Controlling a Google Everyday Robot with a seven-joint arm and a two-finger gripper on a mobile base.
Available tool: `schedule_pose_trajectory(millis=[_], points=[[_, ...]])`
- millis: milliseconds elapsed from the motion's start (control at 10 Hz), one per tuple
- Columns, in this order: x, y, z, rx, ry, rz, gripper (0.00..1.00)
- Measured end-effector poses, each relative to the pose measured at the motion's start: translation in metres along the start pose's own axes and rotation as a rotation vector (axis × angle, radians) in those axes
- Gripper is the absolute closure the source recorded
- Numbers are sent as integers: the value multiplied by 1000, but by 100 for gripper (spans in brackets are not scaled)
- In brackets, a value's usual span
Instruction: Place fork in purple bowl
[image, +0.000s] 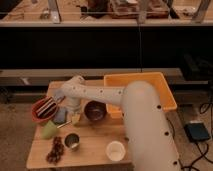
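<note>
Camera view: the gripper hangs low over the wooden table, between the orange-red bowl and the purple bowl; whether it is apart or together cannot be told. The fork shows as a slim pale streak just below the gripper, left of the purple bowl and outside it.

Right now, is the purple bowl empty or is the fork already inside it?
Empty: the purple bowl shows only its dark glossy inside, nothing in it. The gripper is beside it, toward the orange-red bowl.

This looks like a robot test lab. The gripper hangs over a small wooden table. Long dark shelves stand behind it, and a blue box lies on the floor far to its right.
</note>
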Motion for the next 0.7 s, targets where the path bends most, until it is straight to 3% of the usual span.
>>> schedule_pose_trajectory(millis=[100,500,700], points=[[-3,-1,-2,2,2,4,57],[-7,-1,-2,-4,9,17,94],[-7,1,-1,-7,10,18,98]])
